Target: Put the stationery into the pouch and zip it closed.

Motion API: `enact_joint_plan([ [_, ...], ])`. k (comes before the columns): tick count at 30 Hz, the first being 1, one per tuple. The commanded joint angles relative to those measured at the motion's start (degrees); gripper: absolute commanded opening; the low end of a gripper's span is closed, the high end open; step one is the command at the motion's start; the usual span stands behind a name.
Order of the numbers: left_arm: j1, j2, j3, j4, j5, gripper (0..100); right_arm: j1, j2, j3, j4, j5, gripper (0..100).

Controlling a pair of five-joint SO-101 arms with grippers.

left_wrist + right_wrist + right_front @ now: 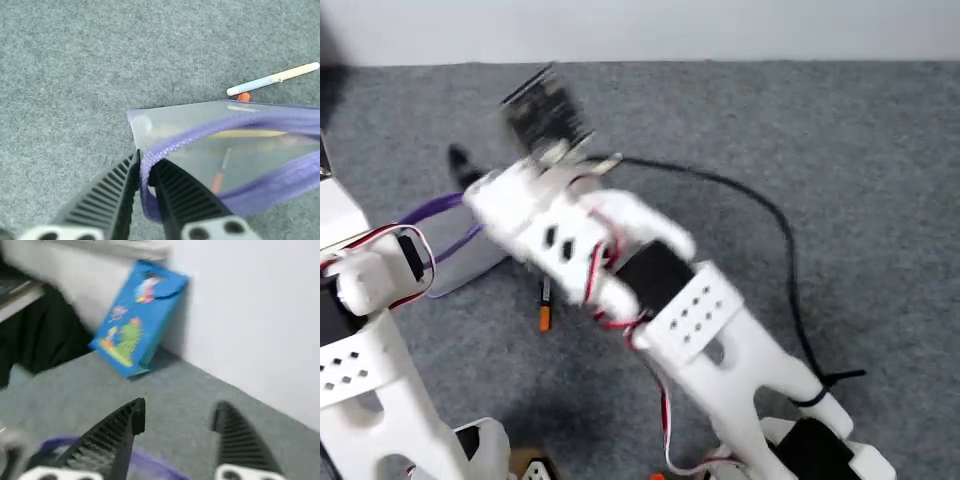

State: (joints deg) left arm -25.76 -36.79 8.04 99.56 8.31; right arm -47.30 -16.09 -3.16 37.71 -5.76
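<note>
filling looks unfinished. the left gripper (pixel 145 162) has its jaws pinching the purple edge of the pouch (pixel 200 135), mouth open; a pen (pixel 272 79) lies outside, beyond them. the right gripper (pixel 180 412), jaws spread and empty, likely needs to fetch it.

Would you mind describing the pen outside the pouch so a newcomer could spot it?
Find the clear, purple-zipped pouch held at its corner by the left gripper. On the grey carpet beside it lies the pen: pale blue with a cream end, unlike the orange-tipped one partly behind the pouch.
</note>
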Motion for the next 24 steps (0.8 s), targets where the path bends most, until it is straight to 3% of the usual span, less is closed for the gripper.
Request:
enact_joint_plan([
  [1,0.09,0.26,-0.04,0.70,0.26,1,7.96,0.75,-3.78,1.45,-8.00,5.7],
  [4,0.09,0.26,-0.04,0.53,0.26,1,13.58,5.49,-3.96,2.77,-16.79,0.6],
  [7,0.09,0.26,-0.04,0.53,0.26,1,16.57,11.56,-4.22,5.32,-21.89,3.9],
  [12,0.09,0.26,-0.04,0.70,0.26,1,17.89,22.55,-10.46,13.05,-28.48,19.5],
  [15,0.09,0.26,-0.04,0.70,0.26,1,17.80,30.20,-17.14,17.98,-29.36,26.4],
  [24,0.09,-0.18,0.04,0.70,0.26,1,17.80,55.34,-40.26,19.65,-29.01,26.4],
])
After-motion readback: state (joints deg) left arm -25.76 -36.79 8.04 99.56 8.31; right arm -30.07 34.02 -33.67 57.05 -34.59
